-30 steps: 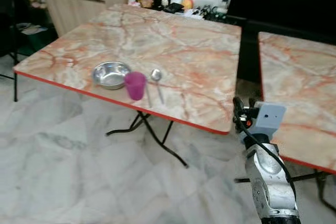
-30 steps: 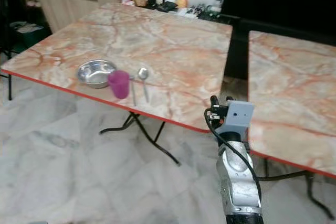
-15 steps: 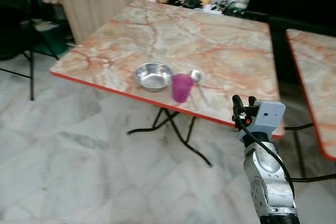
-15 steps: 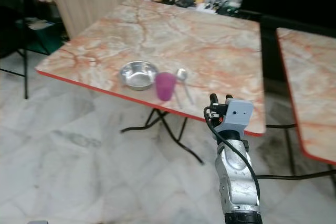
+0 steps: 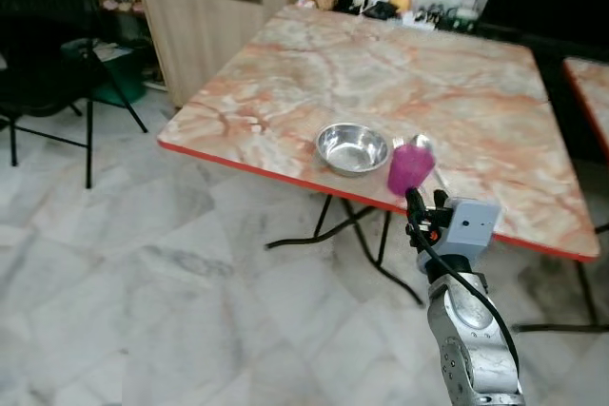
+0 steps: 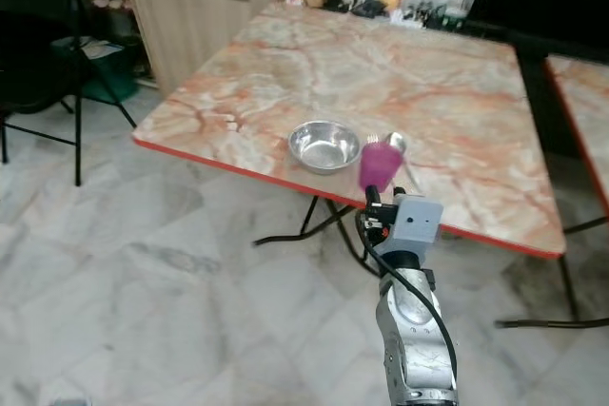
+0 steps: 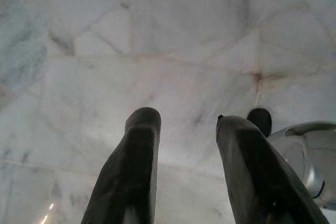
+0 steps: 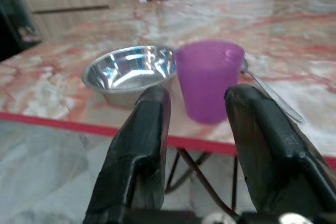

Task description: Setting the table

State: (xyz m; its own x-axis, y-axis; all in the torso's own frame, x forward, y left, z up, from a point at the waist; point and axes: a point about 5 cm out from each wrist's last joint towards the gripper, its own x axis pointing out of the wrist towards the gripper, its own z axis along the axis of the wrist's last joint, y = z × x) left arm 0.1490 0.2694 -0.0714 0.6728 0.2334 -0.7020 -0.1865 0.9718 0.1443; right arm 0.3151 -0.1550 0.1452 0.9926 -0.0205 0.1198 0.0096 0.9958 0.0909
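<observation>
- Black fingers of the right gripper (image 8: 194,129) are standing apart with a clear gap between them, holding nothing, raised in front of the robot just short of the table's near edge.
- Purple plastic cup (image 8: 209,80) is sitting upright on the table near that red edge, framed between the two fingers in the right wrist view but not touched by them.
- Steel bowl (image 5: 352,147) is resting just beside the cup, on the robot's left of it, empty and shining.
- Spoon (image 5: 422,145) is lying on the far side of the cup; a fork (image 6: 374,139) seems to be lying next to it, though it is too small to be sure.
- Marble-patterned table (image 5: 285,83) with a red rim is carrying these things near its front edge, on black folding legs.
- Left gripper (image 7: 186,145) is hanging over the pale marble floor (image 5: 143,273), its two fingers parted and empty.
- Black chair (image 5: 48,54) is standing off to the robot's left, beside a wooden cabinet (image 5: 205,7).
</observation>
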